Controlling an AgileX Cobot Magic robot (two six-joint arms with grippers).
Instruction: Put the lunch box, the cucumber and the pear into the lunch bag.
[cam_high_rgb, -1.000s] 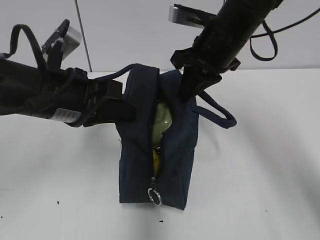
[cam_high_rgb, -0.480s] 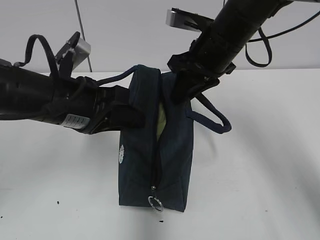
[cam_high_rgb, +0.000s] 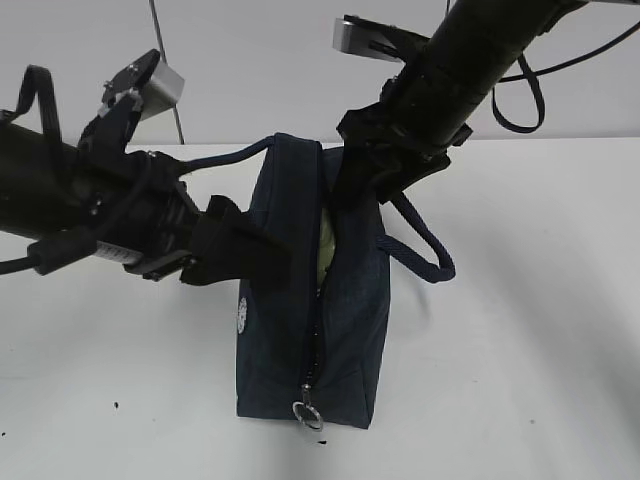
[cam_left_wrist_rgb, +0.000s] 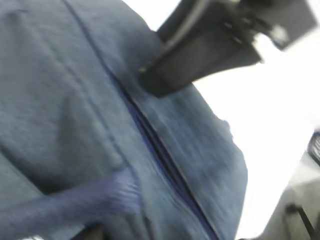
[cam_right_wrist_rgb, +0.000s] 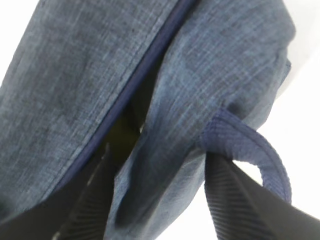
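Note:
The dark navy lunch bag (cam_high_rgb: 340, 300) stands in the middle of the table, its top zipper partly open and its ring pull (cam_high_rgb: 305, 412) hanging at the near end. A sliver of the pale green lunch box (cam_high_rgb: 325, 240) shows through the slit. The cucumber and the pear are hidden. My left gripper (cam_high_rgb: 250, 245) presses against the bag's left side; its fingers do not show clearly. My right gripper (cam_high_rgb: 362, 190) is at the bag's far top. In the right wrist view it (cam_right_wrist_rgb: 157, 162) straddles the bag's right wall (cam_right_wrist_rgb: 175, 115), one finger inside the opening and one outside, jaws apart.
One loop handle (cam_high_rgb: 425, 245) hangs off the bag's right side and the other handle (cam_high_rgb: 225, 155) reaches left behind my left gripper. The white table (cam_high_rgb: 520, 340) lies around the bag. A thin pole (cam_high_rgb: 165, 70) stands at the back left.
The bag's opening has narrowed to a slit and hides most of the lunch box. My left gripper has turned slightly against the bag. The ring pull has dropped slightly.

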